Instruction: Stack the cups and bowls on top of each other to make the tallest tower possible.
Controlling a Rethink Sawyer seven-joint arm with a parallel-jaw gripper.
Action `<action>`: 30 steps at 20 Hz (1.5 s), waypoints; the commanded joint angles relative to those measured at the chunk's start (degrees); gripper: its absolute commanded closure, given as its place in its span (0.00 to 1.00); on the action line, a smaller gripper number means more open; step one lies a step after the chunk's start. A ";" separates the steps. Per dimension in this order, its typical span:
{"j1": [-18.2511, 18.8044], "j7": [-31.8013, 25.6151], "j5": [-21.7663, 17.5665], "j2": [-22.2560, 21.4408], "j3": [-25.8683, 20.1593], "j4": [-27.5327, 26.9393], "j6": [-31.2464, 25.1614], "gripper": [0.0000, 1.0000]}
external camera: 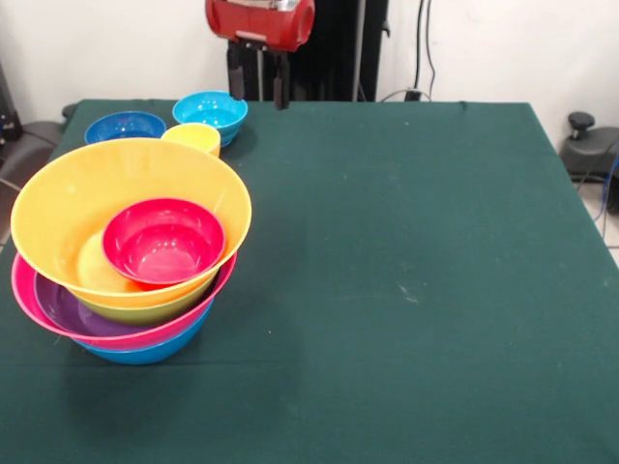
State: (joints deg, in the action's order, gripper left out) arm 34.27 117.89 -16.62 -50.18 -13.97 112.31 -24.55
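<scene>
We judge the step in hand to be fetching the next loose piece for the tower (131, 256), and the yellow-orange cup (193, 137) looks the natural pick, so we should come down over its rim squarely, pinch 1 wall firmly, and lift straight up before crossing toward the pile, because the glossy plastic may well slip. The claw (258, 82) hangs high at the far edge of the green surface (406, 271), its 2 dark fingers (280, 87) spread apart with nothing between them. The cup stands on the surface below and to the picture's left of the claw, nearer the camera, touching or just beside the light blue bowl (211, 111), so a careless descent could nudge that bowl. The dark blue bowl (125, 127) sits further left, apart from the claw. The tower lies well apart from the claw at the near left: a large orange bowl (73, 208) tilted on top, holding a small red bowl (162, 242), with green, purple, pink and blue rims showing beneath. We would release onto that tilted pile gently, since it already leans.
</scene>
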 commanded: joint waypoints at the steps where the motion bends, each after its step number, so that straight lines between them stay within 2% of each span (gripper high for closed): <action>1: 2.18 -0.69 -6.25 4.93 -0.59 6.76 6.36 0.00; 7: 4.82 0.40 -8.09 6.03 -1.02 10.53 10.87 0.00; 17: 8.30 1.71 -10.33 5.43 -1.35 16.28 14.98 0.00; 21: 9.53 2.00 -12.34 6.06 -0.22 17.67 17.77 0.00; 26: 11.45 1.84 -15.35 7.78 1.29 17.17 20.04 0.00; 30: 11.51 2.36 -17.93 11.61 3.45 14.37 22.80 0.00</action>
State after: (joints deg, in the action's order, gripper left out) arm 45.76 117.89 -28.61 -44.18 -12.33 126.87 -7.37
